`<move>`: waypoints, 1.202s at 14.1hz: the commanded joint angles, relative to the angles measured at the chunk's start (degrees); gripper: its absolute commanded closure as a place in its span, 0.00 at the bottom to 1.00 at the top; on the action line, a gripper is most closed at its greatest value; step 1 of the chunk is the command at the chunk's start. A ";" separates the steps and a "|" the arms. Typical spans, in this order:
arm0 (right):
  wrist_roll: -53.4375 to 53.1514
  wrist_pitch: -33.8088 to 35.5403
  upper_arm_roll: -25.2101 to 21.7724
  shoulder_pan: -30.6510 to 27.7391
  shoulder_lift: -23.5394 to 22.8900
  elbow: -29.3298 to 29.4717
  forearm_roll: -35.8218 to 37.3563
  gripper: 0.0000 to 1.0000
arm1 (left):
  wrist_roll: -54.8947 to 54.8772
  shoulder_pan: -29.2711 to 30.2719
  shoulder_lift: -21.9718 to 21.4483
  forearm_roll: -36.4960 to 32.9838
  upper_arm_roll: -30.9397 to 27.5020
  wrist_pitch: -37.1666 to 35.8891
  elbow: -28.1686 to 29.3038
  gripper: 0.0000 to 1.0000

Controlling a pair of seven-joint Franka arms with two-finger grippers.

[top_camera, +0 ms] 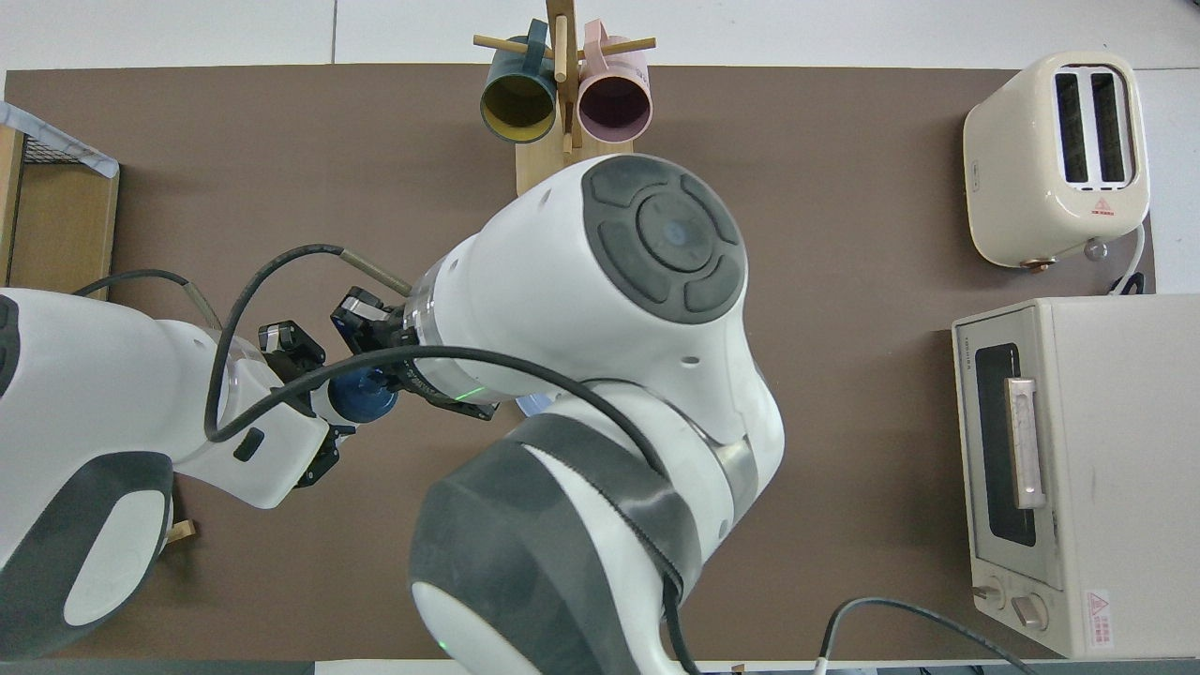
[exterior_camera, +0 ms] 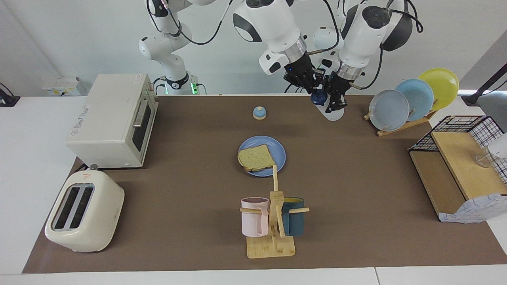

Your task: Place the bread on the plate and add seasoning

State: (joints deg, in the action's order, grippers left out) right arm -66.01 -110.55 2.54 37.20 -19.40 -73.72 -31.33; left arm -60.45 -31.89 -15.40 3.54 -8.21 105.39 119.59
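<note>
1. Facing view: the bread (exterior_camera: 256, 157) lies flat on the plate (exterior_camera: 278, 152), toward the edge of it at the right arm's end; the plate sits on the surface (exterior_camera: 190, 186) near its middle.
2. The seasoning (exterior_camera: 327, 106) is held up in the air over the robots' edge of the surface, toward the left arm's end, tilted, its dark cap (top_camera: 363, 395) uppermost.
3. The left gripper (exterior_camera: 337, 103) is closed on the bottle's pale body.
4. The right gripper (exterior_camera: 315, 89) is at the cap, closed down on it; both grippers meet at the bottle.
5. A small bell (exterior_camera: 259, 113) stands nearer the robots than the plate.
6. The mug rack (exterior_camera: 273, 221), with a pink and a teal mug, stands farther from the robots than the plate.
7. A plate rack (exterior_camera: 412, 99) and a wire basket shelf (exterior_camera: 459, 166) are at the left arm's end.
8. An oven (exterior_camera: 113, 118) and a toaster (exterior_camera: 85, 211) are at the right arm's end.
</note>
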 commanded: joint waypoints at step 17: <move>5.89 -0.90 -0.52 -6.71 4.27 -4.58 -3.74 0.00 | 5.69 -0.01 -2.62 -7.06 2.76 -2.74 3.37 1.00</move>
State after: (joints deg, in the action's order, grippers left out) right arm -62.82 -111.54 2.06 30.98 -18.60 -74.04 -35.94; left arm -54.90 -31.90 -16.02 -2.52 -5.16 102.97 121.03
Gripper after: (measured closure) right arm 0.626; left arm 0.590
